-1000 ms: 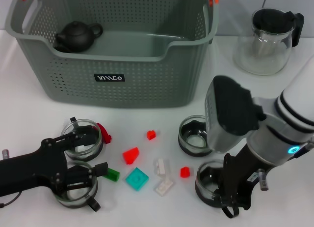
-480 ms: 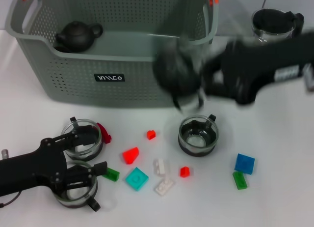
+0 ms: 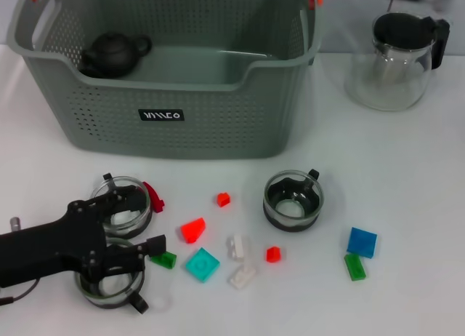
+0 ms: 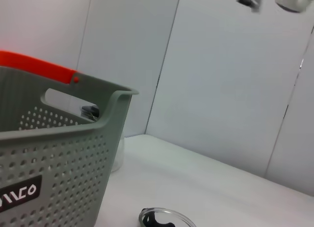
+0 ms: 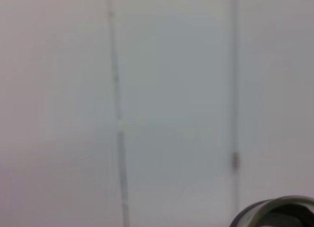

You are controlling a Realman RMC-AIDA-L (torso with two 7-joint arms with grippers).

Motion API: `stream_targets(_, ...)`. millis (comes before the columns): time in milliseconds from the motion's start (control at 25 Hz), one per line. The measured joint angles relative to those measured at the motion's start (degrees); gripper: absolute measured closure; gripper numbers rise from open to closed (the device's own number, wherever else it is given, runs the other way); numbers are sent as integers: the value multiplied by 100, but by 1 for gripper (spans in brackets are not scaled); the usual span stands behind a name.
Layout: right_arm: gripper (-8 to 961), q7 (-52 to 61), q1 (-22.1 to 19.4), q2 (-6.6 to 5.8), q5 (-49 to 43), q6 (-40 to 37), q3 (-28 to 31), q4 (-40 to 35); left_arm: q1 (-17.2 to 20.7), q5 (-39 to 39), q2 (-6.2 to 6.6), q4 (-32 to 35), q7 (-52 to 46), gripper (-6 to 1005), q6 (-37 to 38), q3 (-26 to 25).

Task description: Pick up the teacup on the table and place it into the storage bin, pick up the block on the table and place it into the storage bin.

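Observation:
The grey-green storage bin (image 3: 167,96) stands at the back of the white table (image 3: 407,183), and its corner shows in the left wrist view (image 4: 54,153). One teacup (image 3: 292,200) sits alone in the middle. Two more teacups (image 3: 123,209) (image 3: 109,281) lie at the front left under my left gripper (image 3: 134,223), which rests low over them with its fingers spread. Blocks are scattered in front: red (image 3: 193,229), teal (image 3: 203,264), white (image 3: 242,277), blue (image 3: 362,242), green (image 3: 354,266). My right gripper is above the head view. A dark teacup rim (image 5: 277,212) hangs before its camera against the wall.
A black teapot (image 3: 112,52) lies inside the bin at its left end. A glass pitcher (image 3: 396,56) with a black lid stands at the back right. Small red blocks (image 3: 224,199) (image 3: 273,254) and a green one (image 3: 164,260) lie among the rest.
My right arm rose from the front right with a teacup, swung past the bin's front and left the head view. The blue and green blocks came into sight. The left arm barely shifted.

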Motion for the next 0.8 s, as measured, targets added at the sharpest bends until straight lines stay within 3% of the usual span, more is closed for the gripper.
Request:
stream_targets(240, 893, 967, 1326, -19, -1267, 1631, -3, 1110, 2, 8, -16, -70, 0, 161, -9, 0)
stream_targets(480, 892, 1521, 2489, -25, -2536, 3257, -20, 2774, 1, 12, -63, -97, 0, 162, -16, 17)
stream_targets(640, 893, 1262, 2978, 16, -2619, 4238, -277, 3934, -3, 13, -68, -139, 0, 162, -75, 21)
stream_targets(800, 897, 1153, 3182, 50, -2609, 4801, -636, 4654, -5, 13, -72, -143, 0, 162, -97, 26)
